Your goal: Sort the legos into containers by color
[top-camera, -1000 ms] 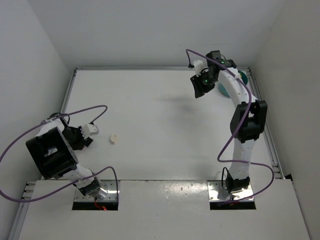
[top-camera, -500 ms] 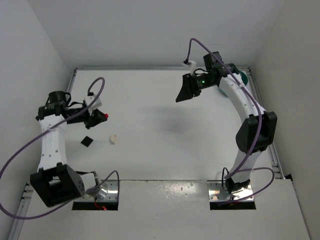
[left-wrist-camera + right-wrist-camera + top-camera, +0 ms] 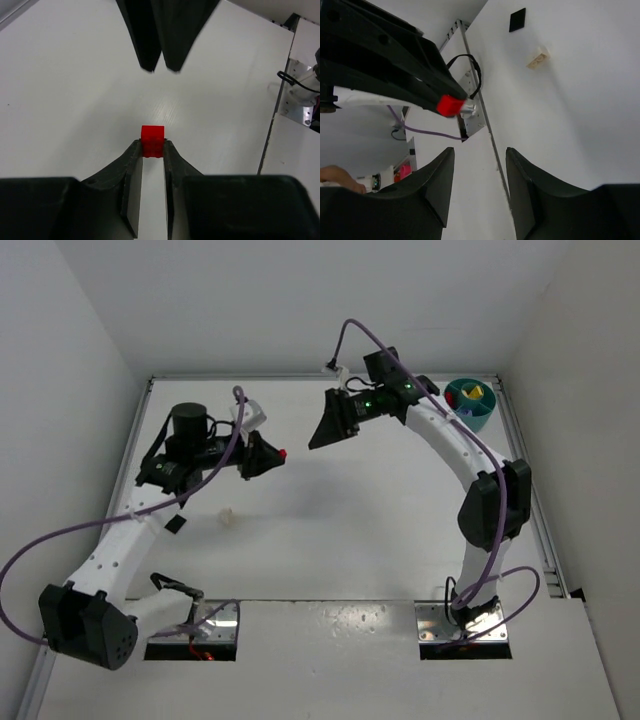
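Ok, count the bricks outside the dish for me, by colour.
Red: 1, the red brick, pinched in the left gripper.
Cream: 1, the cream brick, lying on the table.
Total: 2 outside the teal dish; its contents are too small to count.

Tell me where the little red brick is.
Overhead view, left of centre: the small red plastic brick is pinched at the tips of the left arm's fingers, above the white table.

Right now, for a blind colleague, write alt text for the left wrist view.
A small red lego is pinched between the left gripper's fingertips above a white table. The right gripper's two dark fingers point toward it from the top edge, not touching it.
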